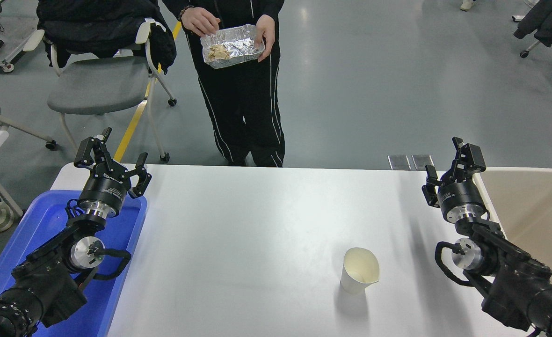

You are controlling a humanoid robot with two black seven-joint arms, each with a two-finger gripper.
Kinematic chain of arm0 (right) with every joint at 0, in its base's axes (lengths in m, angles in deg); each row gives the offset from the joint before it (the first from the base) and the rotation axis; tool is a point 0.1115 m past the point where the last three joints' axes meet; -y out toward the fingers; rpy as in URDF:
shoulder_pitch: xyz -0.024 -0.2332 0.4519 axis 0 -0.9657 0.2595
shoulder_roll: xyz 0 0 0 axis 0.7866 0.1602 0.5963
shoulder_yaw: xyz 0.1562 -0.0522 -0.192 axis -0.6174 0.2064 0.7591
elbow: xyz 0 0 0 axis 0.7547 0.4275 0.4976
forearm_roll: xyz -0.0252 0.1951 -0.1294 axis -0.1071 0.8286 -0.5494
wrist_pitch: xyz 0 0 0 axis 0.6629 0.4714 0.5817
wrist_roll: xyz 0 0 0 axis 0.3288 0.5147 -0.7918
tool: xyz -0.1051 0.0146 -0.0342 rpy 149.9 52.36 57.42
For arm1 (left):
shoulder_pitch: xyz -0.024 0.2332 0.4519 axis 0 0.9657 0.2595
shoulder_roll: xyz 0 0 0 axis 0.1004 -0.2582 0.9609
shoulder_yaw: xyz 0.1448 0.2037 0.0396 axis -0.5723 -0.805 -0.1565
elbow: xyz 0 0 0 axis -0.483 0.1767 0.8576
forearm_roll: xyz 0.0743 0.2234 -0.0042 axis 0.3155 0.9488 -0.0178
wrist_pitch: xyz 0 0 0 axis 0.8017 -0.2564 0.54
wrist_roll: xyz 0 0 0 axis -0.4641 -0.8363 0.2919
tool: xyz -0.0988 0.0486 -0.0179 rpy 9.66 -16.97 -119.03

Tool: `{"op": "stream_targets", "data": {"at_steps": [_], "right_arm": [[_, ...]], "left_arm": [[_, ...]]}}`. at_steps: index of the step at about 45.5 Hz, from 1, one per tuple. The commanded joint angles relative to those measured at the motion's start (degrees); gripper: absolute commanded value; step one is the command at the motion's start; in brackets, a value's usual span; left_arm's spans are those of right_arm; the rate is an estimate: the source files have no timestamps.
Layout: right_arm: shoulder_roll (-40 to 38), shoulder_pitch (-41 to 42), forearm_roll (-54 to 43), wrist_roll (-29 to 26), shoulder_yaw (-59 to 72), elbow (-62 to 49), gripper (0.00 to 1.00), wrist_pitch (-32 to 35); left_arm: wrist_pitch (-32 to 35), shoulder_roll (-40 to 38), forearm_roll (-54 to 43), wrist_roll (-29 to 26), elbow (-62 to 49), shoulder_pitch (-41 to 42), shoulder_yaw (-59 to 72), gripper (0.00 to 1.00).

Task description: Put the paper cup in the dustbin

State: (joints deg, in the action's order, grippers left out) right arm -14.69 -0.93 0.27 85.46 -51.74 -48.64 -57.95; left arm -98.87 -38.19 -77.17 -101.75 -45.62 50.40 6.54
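Note:
The paper cup (359, 270) stands upright on the white table (257, 224), right of the middle and near the front; its rim is slightly squashed and its cream inside shows. The beige dustbin (533, 210) stands at the table's right edge. My right gripper (446, 161) is open and empty, raised near the dustbin's left rim, well behind and to the right of the cup. My left gripper (112, 152) is open and empty, parked over the far end of the blue tray at the lower left.
A blue plastic tray (47, 243) lies under the left arm. A person (241, 79) stands at the table's far side holding a foil tray of food. A grey chair (103, 84) stands at the back left.

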Motion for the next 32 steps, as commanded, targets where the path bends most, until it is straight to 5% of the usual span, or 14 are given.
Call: {"op": "stream_targets", "data": {"at_steps": [1, 12, 32], "right_arm": [[-0.3, 0.7, 0.0, 0.0, 0.1, -0.1, 0.99, -0.1], [-1.3, 3.3, -0.5, -0.6, 2.0, -0.1, 0.99, -0.6], [-10.8, 20.4, -0.4, -4.1, 42.6, 2.0, 1.0, -3.3]], "left_arm": [[0.0, 0.0, 0.0, 0.1, 0.0, 0.0, 0.0, 1.0], [0.0, 0.0, 0.0, 0.1, 0.0, 0.0, 0.0, 1.0], [0.0, 0.0, 0.0, 0.0, 0.0, 0.0, 0.0, 1.0]]}}
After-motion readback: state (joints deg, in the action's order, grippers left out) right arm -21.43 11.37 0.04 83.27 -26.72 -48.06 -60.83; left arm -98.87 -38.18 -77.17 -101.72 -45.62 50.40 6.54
